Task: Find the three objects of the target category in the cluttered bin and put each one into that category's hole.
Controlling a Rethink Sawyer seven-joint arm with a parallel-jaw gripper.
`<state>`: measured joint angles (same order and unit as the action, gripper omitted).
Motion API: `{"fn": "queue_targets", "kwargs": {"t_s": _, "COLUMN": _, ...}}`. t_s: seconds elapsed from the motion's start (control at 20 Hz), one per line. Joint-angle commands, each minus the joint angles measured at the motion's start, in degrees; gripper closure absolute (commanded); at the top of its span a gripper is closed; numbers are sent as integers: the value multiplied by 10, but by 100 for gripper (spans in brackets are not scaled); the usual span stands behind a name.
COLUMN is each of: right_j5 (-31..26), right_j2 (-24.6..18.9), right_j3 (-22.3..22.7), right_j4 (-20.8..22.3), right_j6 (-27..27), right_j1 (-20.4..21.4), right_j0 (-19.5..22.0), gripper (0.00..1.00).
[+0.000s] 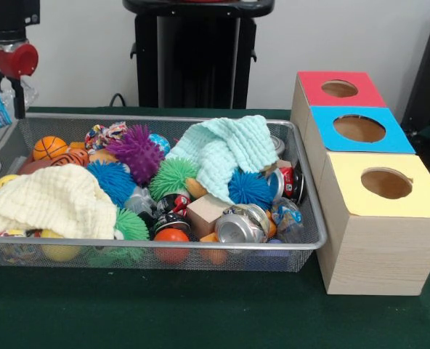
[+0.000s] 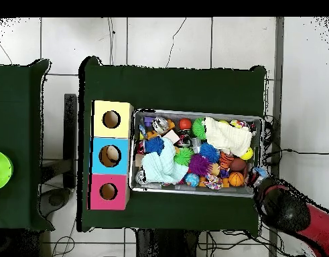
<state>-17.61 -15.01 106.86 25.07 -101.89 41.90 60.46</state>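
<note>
The gripper [image 1: 11,94] is hovering over the far left corner of the wire bin [image 1: 302,251] — whether its jaws are spread, I cannot tell. The bin is sitting on the green desk [image 1: 200,313], brimming with spiky balls [image 1: 136,151], cloths [image 1: 226,153] and cans [image 1: 238,227], just beside three holed boxes [image 1: 378,218].

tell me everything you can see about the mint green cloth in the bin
The mint green cloth is a soft, waffle-textured fabric, crumpled and draped over the clutter at the back of the wire mesh bin, toward the boxes. Its lower edge lies on a green spiky ball and a blue spiky ball. The gripper is not touching it.
</note>
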Motion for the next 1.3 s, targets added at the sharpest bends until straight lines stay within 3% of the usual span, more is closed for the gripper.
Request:
{"fn": "queue_targets", "kwargs": {"t_s": 0.05, "right_j5": -64, "right_j2": 6, "right_j3": 29, "right_j4": -24, "right_j6": -47, "right_j1": 19, "right_j0": -26, "gripper": 100}}
{"fn": "queue_targets", "kwargs": {"t_s": 0.55, "right_j5": -48, "right_j2": 35, "right_j3": 38, "right_j4": -44, "right_j6": -79, "right_j1": 24, "right_j0": -71, "gripper": 100}}
{"fn": "queue_targets", "kwargs": {"t_s": 1.3, "right_j5": -108, "right_j2": 66, "right_j3": 47, "right_j4": -117, "right_j6": -83, "right_j1": 76, "right_j0": -132, "gripper": 100}}
